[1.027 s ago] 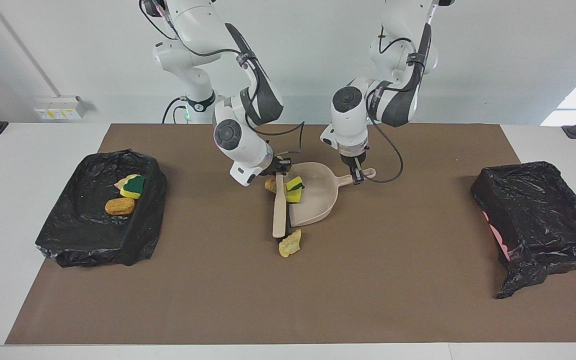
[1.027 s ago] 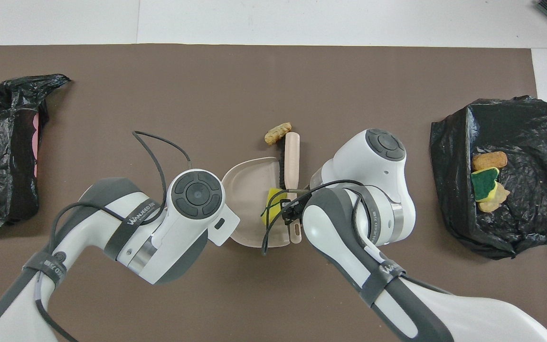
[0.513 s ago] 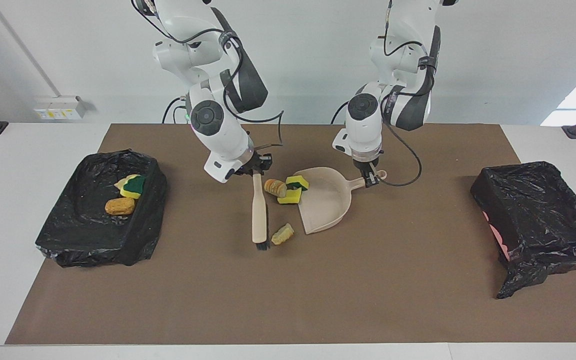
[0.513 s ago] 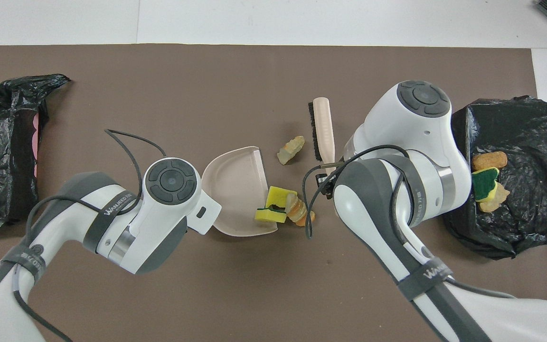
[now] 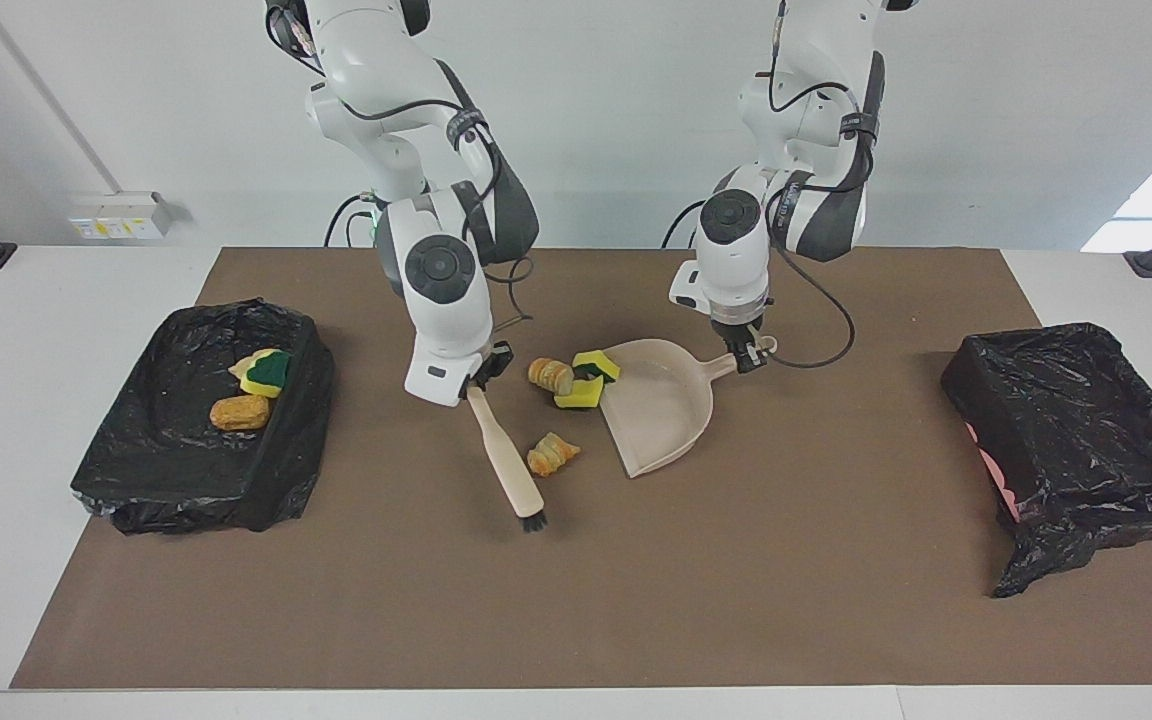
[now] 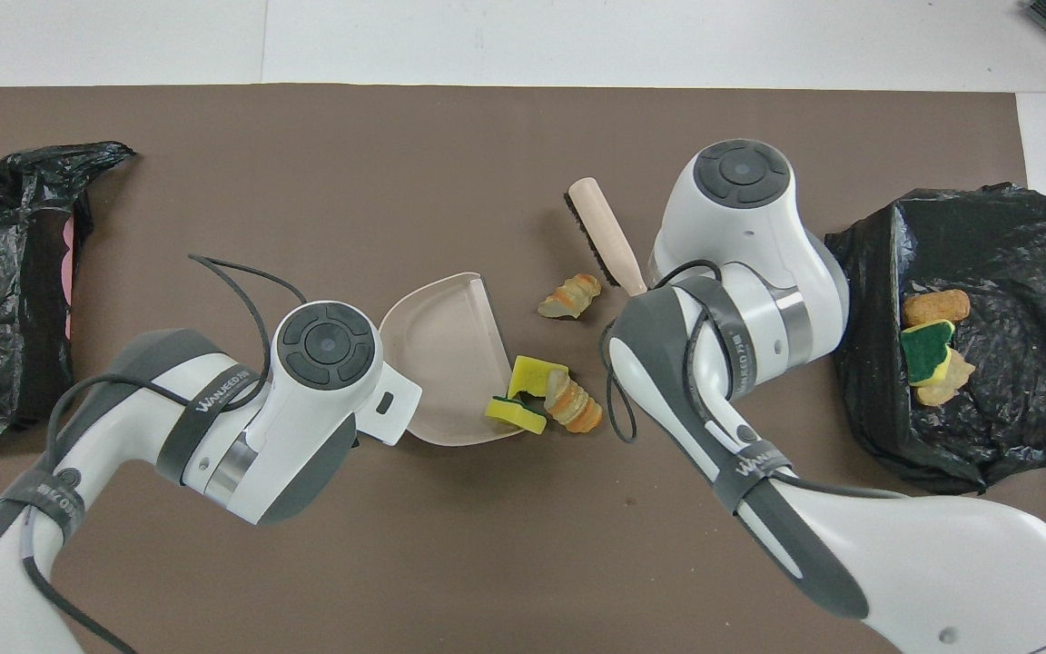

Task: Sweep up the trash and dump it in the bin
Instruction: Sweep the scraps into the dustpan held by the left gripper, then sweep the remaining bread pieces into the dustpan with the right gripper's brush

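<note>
My right end effector [image 5: 477, 384] is clamped shut on the handle of the brush [image 5: 508, 455], which slants down with its black bristles at the desk [image 5: 576, 600]; my left end effector [image 5: 748, 356] is closed on the handle of the dustpan [image 5: 664, 405], whose open mouth faces the right arm's end. Trash still out: a green-backed sponge chunk [image 5: 586, 380] sits at the pan's lip touching a bread-like lump [image 5: 549, 375], and a second bread-like lump [image 5: 552, 453] lies loose between the brush and the pan, farther from the robots than the other two. Some trash already lies in the bag-lined bin [image 5: 198, 420] at the right arm's end; the other bin [image 5: 1076, 440] is at the left arm's end. Risks, as I judge them: the loose lump is light and rounded, so a fast stroke could roll it past the pan's corner. The pieces at the lip may be nudged off if the pan's edge rides up. The brush's slant means only part of the bristles may bear, letting a scrap slip under.
</note>
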Available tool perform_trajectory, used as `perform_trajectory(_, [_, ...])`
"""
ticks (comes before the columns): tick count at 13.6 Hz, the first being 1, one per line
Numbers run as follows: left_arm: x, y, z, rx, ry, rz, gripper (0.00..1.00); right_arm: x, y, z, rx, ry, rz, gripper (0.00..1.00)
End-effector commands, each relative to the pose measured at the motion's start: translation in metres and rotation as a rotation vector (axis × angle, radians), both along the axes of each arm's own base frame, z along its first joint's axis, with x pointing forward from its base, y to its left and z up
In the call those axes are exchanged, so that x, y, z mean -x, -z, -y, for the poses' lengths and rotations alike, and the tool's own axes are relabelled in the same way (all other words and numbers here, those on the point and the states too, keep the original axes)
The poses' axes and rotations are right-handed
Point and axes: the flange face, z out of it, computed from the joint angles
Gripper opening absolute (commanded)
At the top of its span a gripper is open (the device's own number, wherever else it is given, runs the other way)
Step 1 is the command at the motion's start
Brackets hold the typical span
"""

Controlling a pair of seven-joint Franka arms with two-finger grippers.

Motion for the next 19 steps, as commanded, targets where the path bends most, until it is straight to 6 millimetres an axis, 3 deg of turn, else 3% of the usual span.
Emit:
perform_trajectory(1, [0.008, -0.002, -0.008, -0.02, -0.027, 0.01, 0.0, 0.013, 0.007, -0.019, 0.022, -0.031, -0.054, 0.0])
perform_trajectory(5, [0.008, -0.002, -0.008, -0.018, -0.026, 0.012, 0.0, 0.054, 0.022, -0.035, -0.091, 0.07, -0.195, 0.0])
perform_trajectory(9, [0.008, -0.002, -0.007, -0.017, -0.027, 0.014, 0.0, 0.069, 0.013, -0.074, -0.237, 0.191, -0.268, 0.0])
perform_trajectory(12, [0.008, -0.003, -0.007, -0.017, -0.026, 0.015, 0.0, 0.067, -0.003, -0.099, -0.337, 0.283, -0.271, 0.0])
perform_trajectory(14, [0.007, -0.002, -0.008, -0.015, -0.018, 0.013, 0.0, 0.052, -0.021, -0.071, -0.32, 0.344, -0.275, 0.0])
perform_trajectory(16, [0.007, -0.003, -0.007, -0.012, -0.011, 0.015, 0.0, 0.051, -0.056, -0.028, -0.244, 0.389, -0.26, 0.0])
perform_trajectory(17, [0.007, -0.002, -0.008, -0.012, -0.008, 0.014, 0.0, 0.06, -0.064, -0.019, -0.14, 0.435, -0.259, 0.0])
perform_trajectory(19, [0.007, -0.002, -0.008, -0.012, 0.022, 0.006, 0.0, 0.112, -0.044, -0.026, 0.058, 0.548, -0.22, 0.0])
